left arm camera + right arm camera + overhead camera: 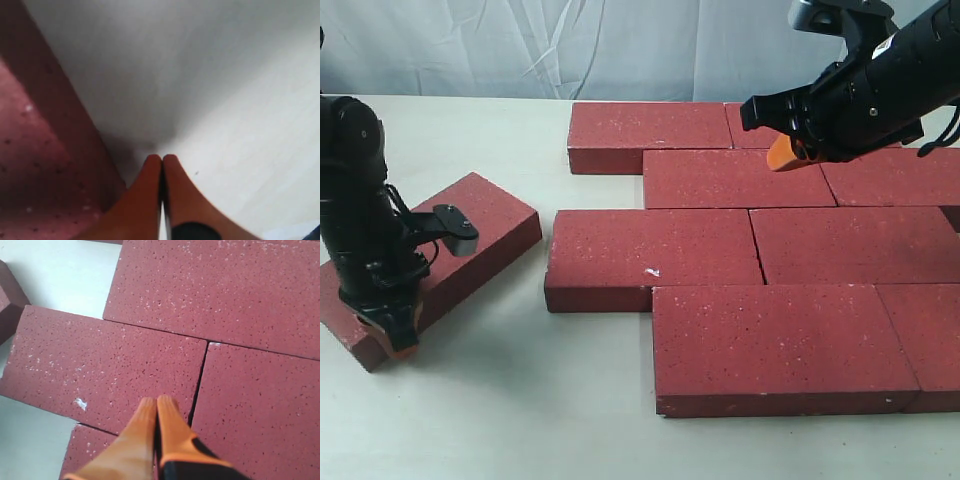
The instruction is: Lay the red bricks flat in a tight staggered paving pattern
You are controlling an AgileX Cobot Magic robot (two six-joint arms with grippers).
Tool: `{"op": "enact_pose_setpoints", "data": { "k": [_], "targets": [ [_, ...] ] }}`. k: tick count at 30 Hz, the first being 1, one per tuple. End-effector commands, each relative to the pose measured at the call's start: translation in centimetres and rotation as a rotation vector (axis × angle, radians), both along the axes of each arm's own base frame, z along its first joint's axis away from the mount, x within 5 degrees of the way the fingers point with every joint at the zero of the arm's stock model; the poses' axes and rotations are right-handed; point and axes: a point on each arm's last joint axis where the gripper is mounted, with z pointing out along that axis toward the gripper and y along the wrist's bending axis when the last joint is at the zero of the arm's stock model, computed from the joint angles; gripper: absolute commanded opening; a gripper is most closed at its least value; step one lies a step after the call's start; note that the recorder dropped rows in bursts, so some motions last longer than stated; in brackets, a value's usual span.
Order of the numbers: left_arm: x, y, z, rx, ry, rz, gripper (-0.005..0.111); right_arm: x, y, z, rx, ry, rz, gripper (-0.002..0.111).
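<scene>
Several red bricks (735,178) lie flat in staggered rows on the right half of the table. One of them (650,255) carries a small white chip (653,271). A single loose brick (470,225) lies at an angle at the left, apart from the rows. My left gripper (392,338) is shut and empty, its tips low at the table beside that brick's near end; the left wrist view shows the gripper (162,160) next to the brick's side (35,165). My right gripper (790,152) is shut and empty. It hovers over the paved rows, above the chipped brick (110,365) in the right wrist view.
The pale table (520,420) shows bare between the loose brick and the rows and along the front. A grey cloth backdrop (520,45) hangs behind the table. Narrow seams (197,385) run between neighbouring bricks.
</scene>
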Motion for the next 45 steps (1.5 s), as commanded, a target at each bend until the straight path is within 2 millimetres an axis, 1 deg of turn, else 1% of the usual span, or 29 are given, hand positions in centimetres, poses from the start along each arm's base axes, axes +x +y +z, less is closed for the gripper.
{"op": "enact_pose_setpoints", "data": {
  "k": [1,5,11,15,23,45],
  "targets": [
    [0.3,1.0,-0.1,0.146,-0.029,0.043,0.000,0.0,-0.2,0.2,-0.005,-0.012,0.004,-0.001],
    [0.8,1.6,-0.1,0.221,-0.093,0.094,0.000,0.0,-0.2,0.2,-0.005,-0.012,0.004,-0.001],
    [2.2,1.8,0.4,0.266,-0.202,0.202,0.000,0.0,-0.2,0.2,-0.005,-0.012,0.004,-0.001],
    [2.5,1.9,0.4,0.276,-0.233,0.191,0.000,0.0,-0.2,0.2,-0.005,-0.012,0.004,-0.001],
    [3.7,1.5,0.4,0.226,-0.368,0.281,0.000,0.0,-0.2,0.2,-0.005,-0.012,0.004,-0.001],
    [5.6,0.7,0.7,0.108,-0.556,0.315,0.000,0.0,-0.2,0.2,-0.006,-0.013,0.005,-0.001]
  ]
}}
